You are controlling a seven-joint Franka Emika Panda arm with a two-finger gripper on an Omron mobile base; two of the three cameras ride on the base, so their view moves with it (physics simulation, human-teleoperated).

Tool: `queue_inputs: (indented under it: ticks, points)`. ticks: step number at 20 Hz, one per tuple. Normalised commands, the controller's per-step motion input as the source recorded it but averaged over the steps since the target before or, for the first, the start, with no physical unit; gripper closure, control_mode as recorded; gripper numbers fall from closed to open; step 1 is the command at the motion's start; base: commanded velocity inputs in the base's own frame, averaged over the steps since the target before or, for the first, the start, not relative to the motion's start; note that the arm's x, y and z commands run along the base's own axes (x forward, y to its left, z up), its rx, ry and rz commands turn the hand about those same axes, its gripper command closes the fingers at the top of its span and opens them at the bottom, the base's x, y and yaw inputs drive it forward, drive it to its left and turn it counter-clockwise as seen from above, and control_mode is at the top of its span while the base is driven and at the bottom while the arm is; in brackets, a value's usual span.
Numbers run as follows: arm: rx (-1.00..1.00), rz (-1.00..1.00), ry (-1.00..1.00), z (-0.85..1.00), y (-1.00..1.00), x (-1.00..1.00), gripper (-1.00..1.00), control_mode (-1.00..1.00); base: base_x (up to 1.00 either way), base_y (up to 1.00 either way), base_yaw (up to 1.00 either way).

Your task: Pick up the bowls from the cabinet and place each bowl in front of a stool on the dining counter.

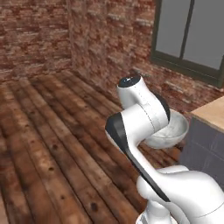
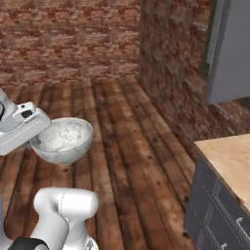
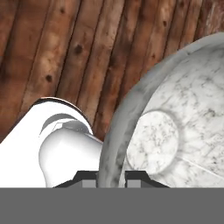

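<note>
Marbled bowl (image 3: 175,127) held in the pincer (image 3: 112,177) – no writing can be read.
The pincer is closed on the bowl's rim; the bowl hangs above the wooden floor (image 2: 132,146), left of the counter (image 2: 229,156).

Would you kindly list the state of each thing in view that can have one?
marbled bowl: upright, held by its rim, carried above the wooden floor.
gripper: shut on the marbled bowl, one fingertip either side of the rim.
counter: nothing on the part in view.
</note>
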Motion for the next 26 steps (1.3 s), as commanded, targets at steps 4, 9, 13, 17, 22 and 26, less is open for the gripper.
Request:
queue_inputs:
  ticks: [4,9,13,17,22,26]
  points:
    - [0.00,0.00,0.00,0.00,0.00,0.00,1.00,1.00,-0.20,0.51,0.77]
    - [0.00,0.00,0.00,0.00,0.00,0.00,1.00,1.00,-0.13,0.36,0.74]
    - [0.00,0.00,0.00,0.00,0.00,0.00,1.00,1.00,0.00,0.74,0.62]
    - [0.00,0.00,0.00,0.00,0.00,0.00,1.00,1.00,0.10,0.85,0.50]
    - [0.00,0.00,0.00,0.00,0.00,0.00,1.00,1.00,0.60,0.99,0.38]
    - [0.00,0.00,0.00,0.00,0.00,0.00,1.00,1.00,0.60,1.00,0.25]
